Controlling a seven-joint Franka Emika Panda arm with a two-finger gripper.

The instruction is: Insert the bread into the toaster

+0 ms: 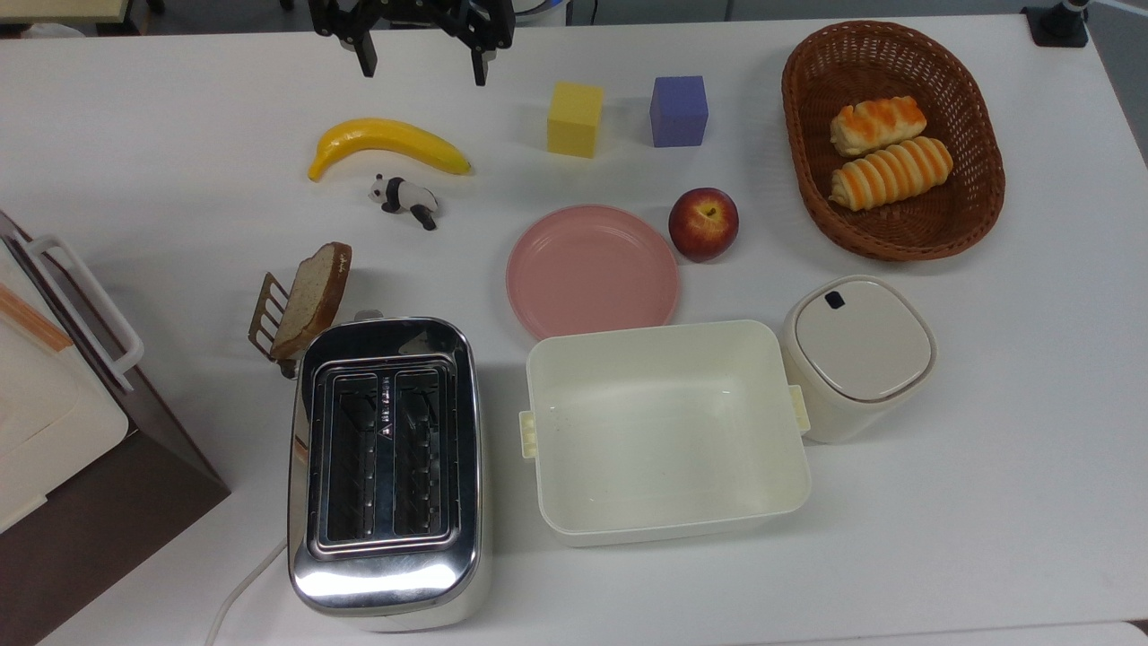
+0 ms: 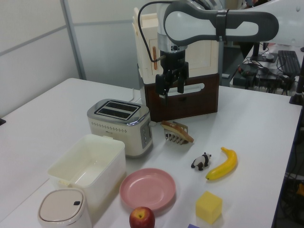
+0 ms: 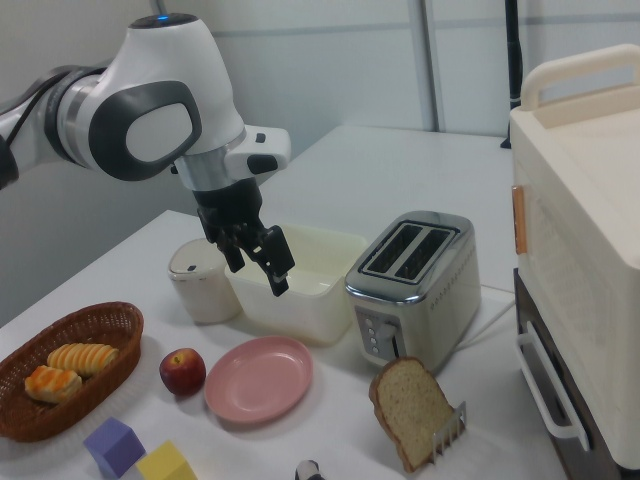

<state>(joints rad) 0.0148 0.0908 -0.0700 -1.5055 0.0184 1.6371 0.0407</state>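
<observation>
I have the hand high above the bench, its two fingers spread apart with nothing between them, well away from the bread. The slice stands tilted in a small wire rack just beside the toaster, at the end near the top view's upper edge; both slots look empty. My worry is the pick: I judge the slice thin and leaning, so a grasp that comes in off-angle could tip it flat or drag the light rack along with it. The toaster's chrome shell sits so close that the fingers could clip it on the way down. At the slot, a crooked slice may catch on the rim. There is a small marking between the slots, but I cannot read it.
</observation>
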